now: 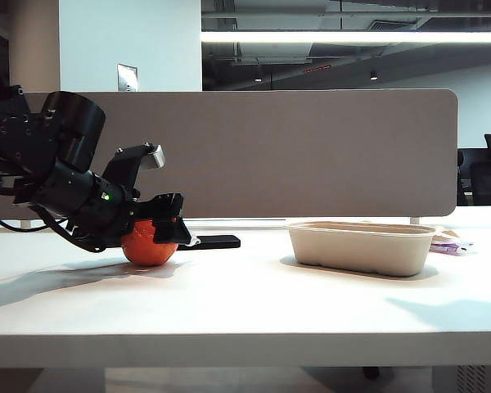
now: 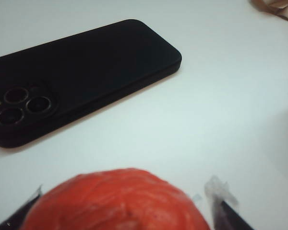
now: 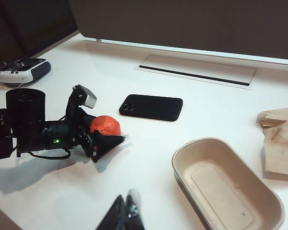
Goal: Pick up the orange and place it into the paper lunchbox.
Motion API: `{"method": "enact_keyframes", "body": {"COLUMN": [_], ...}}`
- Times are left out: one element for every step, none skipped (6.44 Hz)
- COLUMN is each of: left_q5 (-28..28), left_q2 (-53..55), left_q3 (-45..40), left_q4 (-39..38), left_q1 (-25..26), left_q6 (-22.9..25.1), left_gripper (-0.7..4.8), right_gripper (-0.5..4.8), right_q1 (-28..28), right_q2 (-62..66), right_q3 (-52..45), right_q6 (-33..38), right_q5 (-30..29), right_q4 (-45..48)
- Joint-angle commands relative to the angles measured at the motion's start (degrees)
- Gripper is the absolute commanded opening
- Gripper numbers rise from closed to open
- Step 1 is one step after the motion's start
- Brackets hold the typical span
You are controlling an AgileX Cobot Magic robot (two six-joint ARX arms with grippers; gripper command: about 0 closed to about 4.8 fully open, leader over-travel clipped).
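The orange [image 1: 147, 246] is a red-orange crinkled ball resting on the white table at the left. My left gripper [image 1: 172, 229] reaches down over it, one finger on each side. In the left wrist view the orange [image 2: 120, 201] fills the space between the dark fingertips [image 2: 228, 211], with a small gap showing on one side; the left gripper [image 2: 127, 206] is open. The paper lunchbox [image 1: 362, 248] is a beige pulp tray standing empty to the right. The right wrist view takes in the orange [image 3: 105, 125], the left gripper [image 3: 110, 132] and the lunchbox [image 3: 201, 142]. My right gripper [image 3: 127, 206] hangs shut above the table.
A black phone [image 1: 213, 241] lies flat just behind the orange, camera lenses up [image 2: 81, 76]. A crumpled brown paper bag [image 3: 281, 139] sits beyond the lunchbox. A grey handheld controller [image 3: 21, 69] lies at the far edge. A grey divider panel [image 1: 311, 147] closes the table's back.
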Motion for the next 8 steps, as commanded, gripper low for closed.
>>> {"method": "enact_keyframes", "body": {"left_q5": [4.8, 5.9, 9.7, 10.6, 12.5, 12.6, 10.5, 9.7], "left_q2": [-3.4, -4.0, -9.4, -10.7, -11.8, -11.8, -11.8, -11.0], "left_q3": [0.5, 0.5, 0.7, 1.4, 5.3, 9.5, 16.0, 20.7], "left_q4": [1.1, 1.2, 1.1, 0.9, -1.1, -4.4, -10.8, -12.2], "left_q1": [0.0, 0.0, -0.3, -0.4, -3.0, -5.6, -9.9, -13.4], "left_q6": [-0.2, -0.2, -4.1, -5.7, -6.6, -6.5, -5.8, -3.4], "left_gripper": [3.27, 3.27, 3.27, 3.26, 3.27, 3.27, 3.27, 3.26], "right_gripper": [-0.06, -0.06, -0.06, -0.07, -0.06, -0.06, -0.06, -0.06], "right_q1": [0.0, 0.0, 0.0, 0.0, 0.0, 0.0, 0.0, 0.0], "right_q2": [-1.3, -1.5, -4.4, -5.1, -5.1, -5.1, -5.0, -5.0], "right_q3": [0.5, 0.5, 1.1, 1.1, 1.1, 1.2, 2.5, 4.0], "right_q6": [0.2, 0.3, 0.2, 0.2, -0.7, -2.9, -3.5, -4.7], "right_q5": [-0.2, -0.2, -0.1, 0.3, 0.4, 0.4, 3.5, 5.7], "right_q4": [-11.5, -12.4, -21.4, -23.5, -26.8, -28.4, -30.9, -31.8]}}
